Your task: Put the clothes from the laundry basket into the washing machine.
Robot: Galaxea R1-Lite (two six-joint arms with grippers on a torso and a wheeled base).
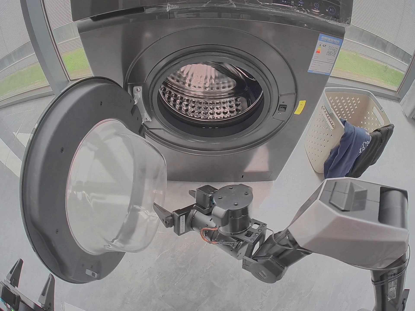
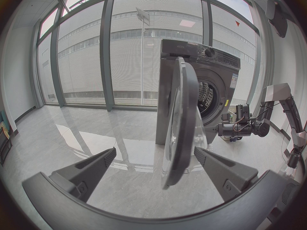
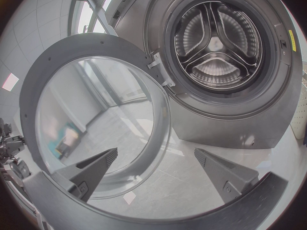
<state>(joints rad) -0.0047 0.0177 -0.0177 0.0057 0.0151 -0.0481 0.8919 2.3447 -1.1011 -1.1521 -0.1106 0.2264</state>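
Just past the right pincer [image 3: 155,151] stands the washing machine [image 1: 207,109], its round mouth open. Its door [image 1: 47,173] is swung wide, close in front of that pincer's tips. Well behind the pincer, beside the machine, sits the laundry basket [image 1: 322,126]. Blue and black clothes [image 1: 346,152] hang over its rim, long way pointing down. Both pincers are spread wide and hold nothing. The left pincer [image 2: 154,150] is low by the door's outer edge.

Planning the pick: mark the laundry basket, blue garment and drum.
laundry basket [image 1: 320,130], head view, perforated side wall.
blue garment [image 1: 346,152], head view, fold over the rim.
drum [image 3: 217,45], right wrist view, back wall.
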